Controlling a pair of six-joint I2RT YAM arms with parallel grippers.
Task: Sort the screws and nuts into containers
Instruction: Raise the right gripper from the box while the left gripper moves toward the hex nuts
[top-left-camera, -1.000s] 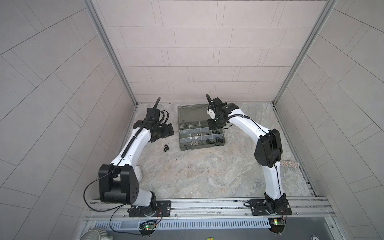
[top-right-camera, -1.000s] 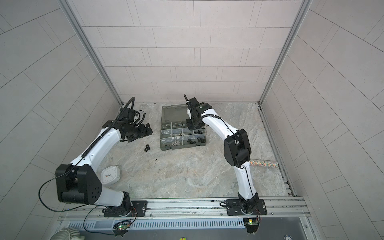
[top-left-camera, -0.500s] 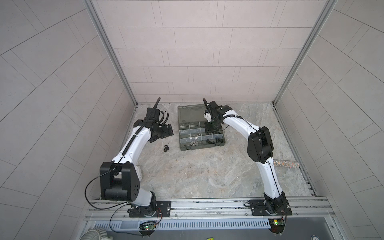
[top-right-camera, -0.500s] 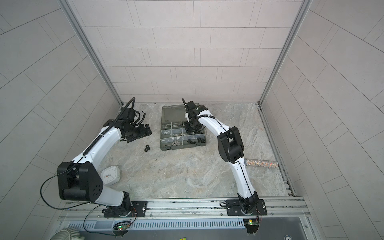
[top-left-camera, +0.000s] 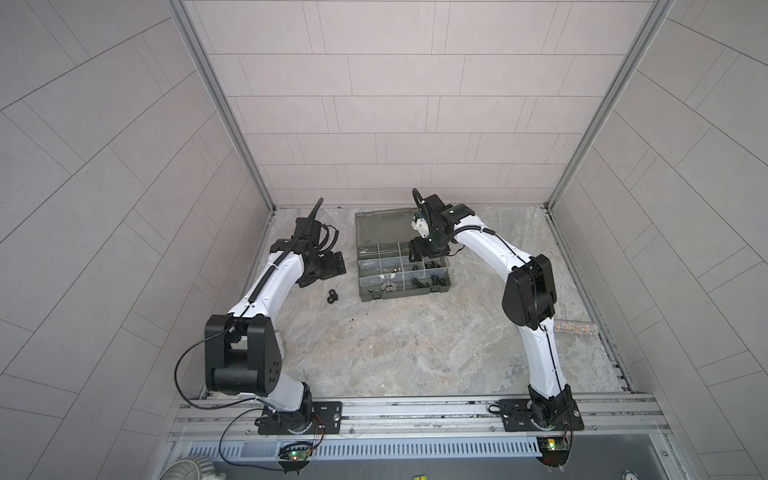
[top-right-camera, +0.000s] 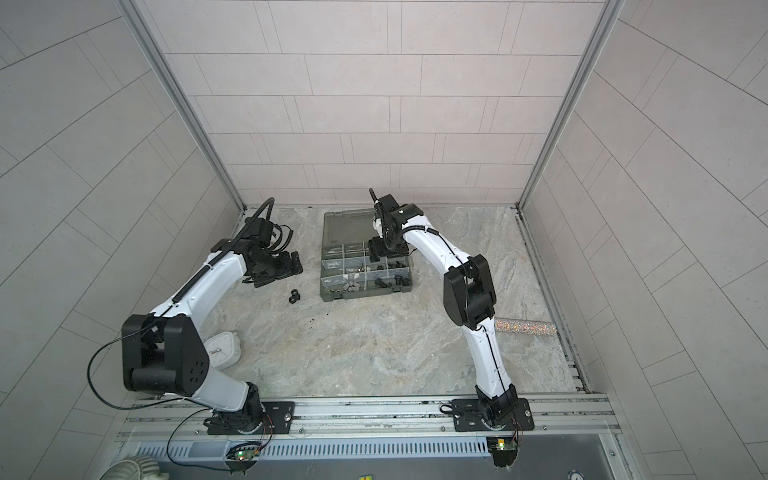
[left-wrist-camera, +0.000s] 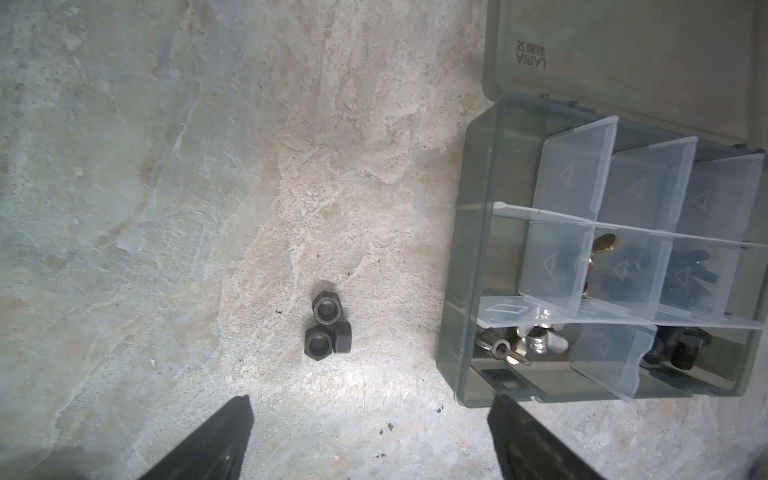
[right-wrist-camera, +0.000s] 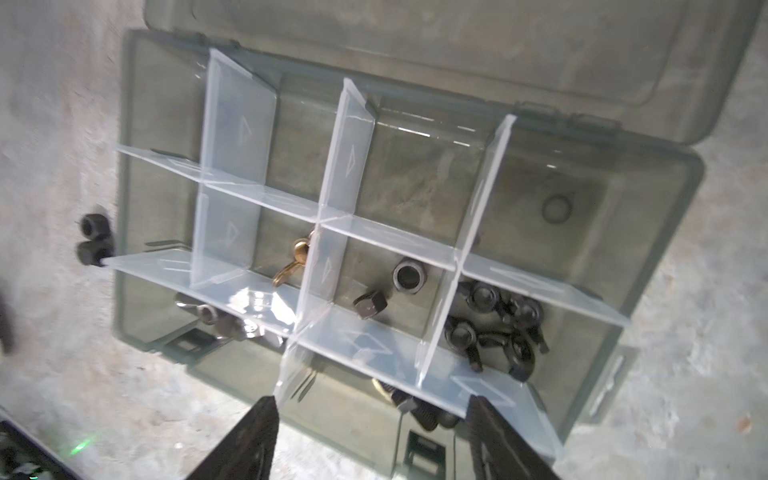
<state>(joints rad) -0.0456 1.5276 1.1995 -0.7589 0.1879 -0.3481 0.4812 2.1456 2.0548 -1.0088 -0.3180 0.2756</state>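
Since a second earlier, the right gripper (right-wrist-camera: 372, 401) had shifted a little above the case and its fingers had parted, while the left arm had hardly stirred.

On the left, the left gripper (left-wrist-camera: 370, 403) hovered over the mottled grey stone-pattern tabletop (top-left-camera: 395, 353), its fingers spread wide with nothing between them. Near it, three small black hexagonal nuts (left-wrist-camera: 327, 328) lay on the tabletop in a tight cluster, touching one another, two showing their centre holes and one lying on a flat. They sat beside the left wall of the smoky-grey translucent plastic case (left-wrist-camera: 461, 270), apart from it.

The case's hinged lid (top-left-camera: 380, 226) lay open flat behind it, and pale clear dividers (right-wrist-camera: 349, 158) split the tray into small compartments. The front row held silvery wing nuts (left-wrist-camera: 528, 345) at the left and black stubby bolts (left-wrist-camera: 681, 347) further right. The middle row held one brass-coloured wing nut (right-wrist-camera: 297, 257), then two black hexagonal ring nuts (right-wrist-camera: 405, 276), then a heap of black wing nuts (right-wrist-camera: 498, 328).

The right gripper hung over the case with its fingers wide apart and empty. Far right, a glittery silver tube (top-right-camera: 525, 326) lay on the tabletop.
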